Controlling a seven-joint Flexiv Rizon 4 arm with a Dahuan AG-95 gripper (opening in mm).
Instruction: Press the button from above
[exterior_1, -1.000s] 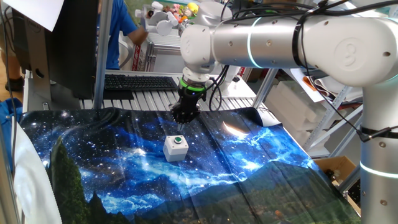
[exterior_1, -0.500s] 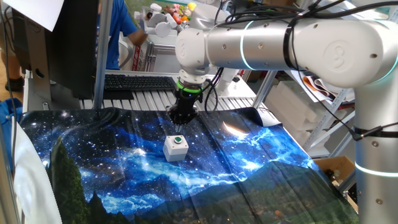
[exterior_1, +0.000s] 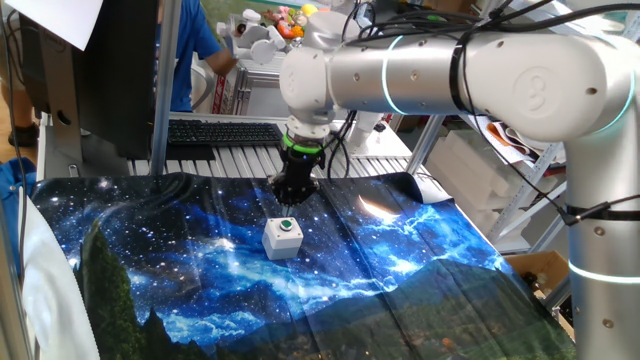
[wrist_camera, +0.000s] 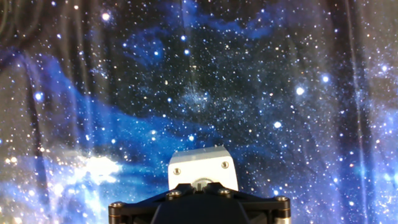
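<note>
The button (exterior_1: 286, 226) is a small round green cap set in the top of a light-grey box (exterior_1: 281, 241) that stands on the starry blue cloth (exterior_1: 180, 270). My gripper (exterior_1: 288, 203) points straight down just above the button, and its dark fingertips come together in a point. In the hand view the grey box (wrist_camera: 202, 167) lies at the bottom centre. My gripper (wrist_camera: 200, 186) covers most of the button (wrist_camera: 201, 180), and only a pale sliver of the button shows between the two tips.
A black keyboard (exterior_1: 225, 131) lies behind the cloth's far edge. A dark monitor (exterior_1: 110, 70) stands at back left and a person in blue (exterior_1: 190, 50) is behind it. Metal frames and shelves (exterior_1: 480, 160) stand at right.
The arm has shifted slightly to the left, so the gripper sits more squarely over the button. The box has not moved.
</note>
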